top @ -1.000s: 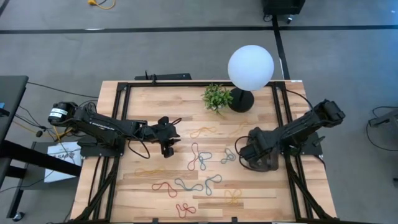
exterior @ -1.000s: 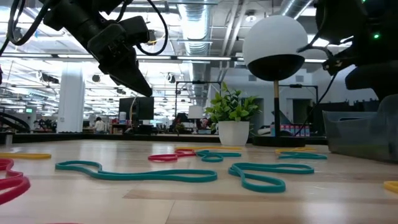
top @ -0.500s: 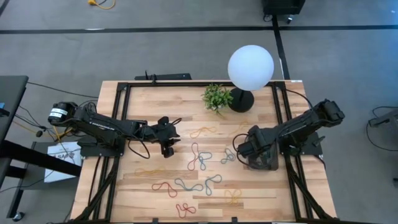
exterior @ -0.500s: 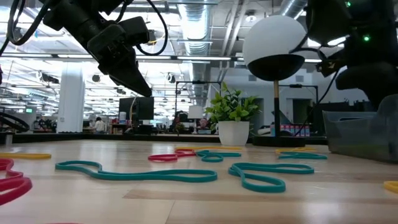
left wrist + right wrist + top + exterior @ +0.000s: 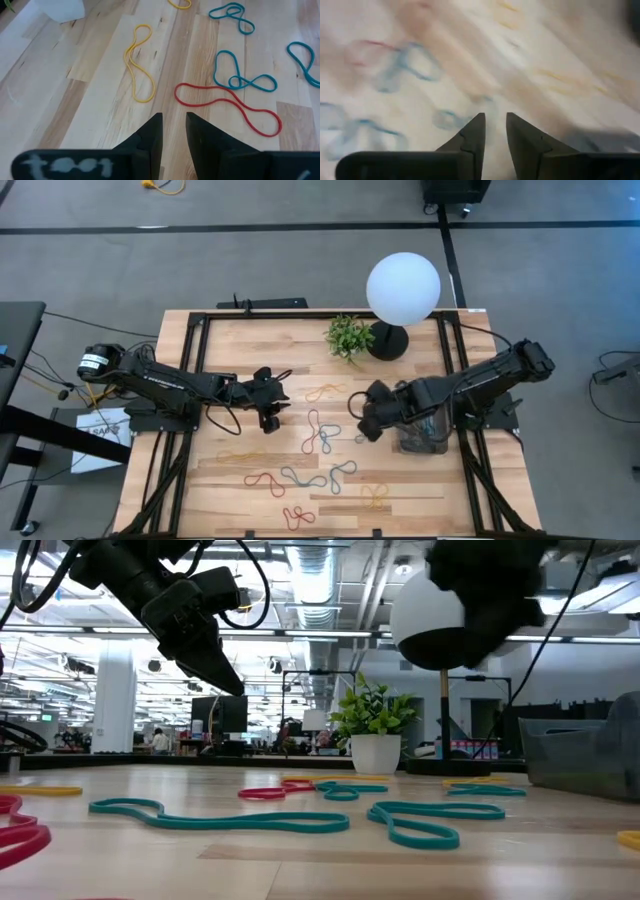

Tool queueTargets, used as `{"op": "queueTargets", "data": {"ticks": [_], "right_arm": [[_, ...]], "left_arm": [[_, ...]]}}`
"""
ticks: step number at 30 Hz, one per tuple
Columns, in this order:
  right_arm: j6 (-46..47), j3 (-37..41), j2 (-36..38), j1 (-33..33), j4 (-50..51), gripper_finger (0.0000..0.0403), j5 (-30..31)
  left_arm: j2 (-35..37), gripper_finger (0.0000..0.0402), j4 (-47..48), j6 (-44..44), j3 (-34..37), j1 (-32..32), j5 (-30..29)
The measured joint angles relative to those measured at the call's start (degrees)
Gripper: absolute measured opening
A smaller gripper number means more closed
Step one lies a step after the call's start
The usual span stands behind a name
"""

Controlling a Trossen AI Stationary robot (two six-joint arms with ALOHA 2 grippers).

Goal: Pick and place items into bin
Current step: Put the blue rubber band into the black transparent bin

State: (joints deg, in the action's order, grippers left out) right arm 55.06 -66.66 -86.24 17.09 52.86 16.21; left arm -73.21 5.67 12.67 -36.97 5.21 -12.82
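My right gripper (image 5: 364,423), jaws slightly apart and empty, hangs beside the dark translucent plastic bin (image 5: 424,435), over thin coloured rubber-band loops (image 5: 322,432) on the wooden table (image 5: 250,340); next I judge: descend and pinch one.

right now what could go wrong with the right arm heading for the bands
The right pincer hangs over a small blue band; off to its left a blue band and a red band overlap, so one pinch there may lift both. Its fingers stand slightly apart with nothing between them. A flat band could slip the grasp. The bin sits beside that arm and might get nudged.
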Motion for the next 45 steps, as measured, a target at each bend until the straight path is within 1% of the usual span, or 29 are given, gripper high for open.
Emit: {"op": "queueTargets", "data": {"ticks": [2,4,7,11,15,17,20,32,34,38,39,42,45], "right_arm": [[-2.1,0.5,-0.3,-0.1,-5.3,0.007,-2.8],[-2.9,0.6,-1.6,0.0,-7.4,0.007,-5.1],[-2.5,0.7,-4.6,0.2,-6.7,0.007,-7.0],[-2.3,0.7,-10.6,0.4,-6.8,0.007,-8.3],[0.7,0.7,-16.2,0.0,-6.6,0.007,-10.7],[0.8,0.8,-17.9,-0.2,-6.5,0.007,-13.1],[0.9,0.7,-19.9,-0.6,-6.9,0.007,-13.8],[0.4,0.7,-21.0,-3.1,-6.5,0.0066,-13.2],[0.4,0.7,-21.0,-3.4,-6.8,0.0055,-13.2],[0.0,0.7,-21.0,-3.4,-6.9,0.0011,-13.4],[-0.7,0.7,-21.0,-3.4,-6.9,0.0006,-13.8],[-1.5,0.2,-20.6,-3.4,-6.4,0.0009,-16.1],[-2.9,-2.6,-20.6,-3.1,-3.6,0.0002,-16.6]], "left_arm": [[0.0,0.0076,0.0,0.0,0.0,0.0,0.0],[0.0,0.0076,0.0,0.2,0.0,0.0,0.1],[0.0,0.0076,0.0,0.3,0.0,0.0,0.1],[0.0,0.0076,0.0,0.3,0.0,0.0,0.1],[0.0,0.0076,0.0,0.4,0.0,0.0,0.1],[0.0,0.0076,0.0,0.4,0.0,0.0,0.1],[0.0,0.0076,-0.1,0.4,0.0,0.0,0.1],[0.0,0.0076,-0.1,0.4,0.0,0.0,0.1],[0.0,0.0076,-0.1,0.4,0.0,0.0,0.1],[0.0,0.0076,-0.1,0.4,0.0,0.0,0.1],[0.0,0.0076,-0.1,0.4,0.0,0.0,0.1],[0.0,0.0076,-0.1,0.4,0.0,0.0,0.1],[0.0,0.0076,0.0,0.4,0.0,0.0,0.2]]}}
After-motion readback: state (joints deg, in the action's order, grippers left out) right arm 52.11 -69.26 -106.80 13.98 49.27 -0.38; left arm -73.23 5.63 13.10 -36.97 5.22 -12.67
